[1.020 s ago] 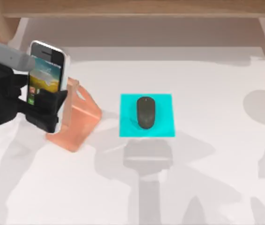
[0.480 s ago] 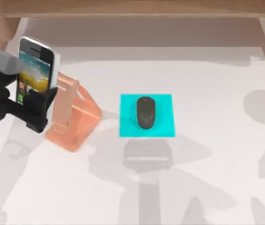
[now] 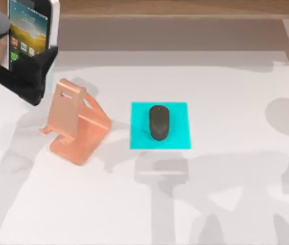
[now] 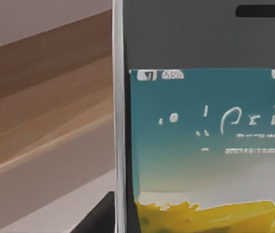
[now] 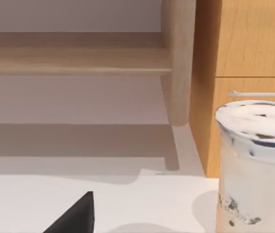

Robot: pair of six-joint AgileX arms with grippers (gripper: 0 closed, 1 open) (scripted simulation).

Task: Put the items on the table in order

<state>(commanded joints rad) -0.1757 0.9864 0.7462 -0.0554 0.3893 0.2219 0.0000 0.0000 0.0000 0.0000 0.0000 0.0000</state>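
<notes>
My left end effector (image 3: pixel 29 69) is at the far left of the tabletop (image 3: pixel 221 204), raised near the back edge, and its fingers are clamped on the lower part of the phone (image 3: pixel 29 28). The phone stands upright in the grip with its screen facing the top camera, above and just behind the stand (image 3: pixel 75 125), apart from it. In the left wrist view the phone (image 4: pixel 205 141) is very close, its pale edge running up beside the lit screen, with the wooden shelf (image 4: pixel 45 97) behind.

The stand sits empty on the tabletop at the left. To its right lies the pad (image 3: pixel 160 125), and the mouse (image 3: pixel 159 122) rests on the middle of the pad, pointing toward the back.

The right wrist view faces the shelf (image 5: pixel 79 58) and a white speckled cup (image 5: pixel 254 165) on the tabletop; I cannot tell how my right end effector stands.
</notes>
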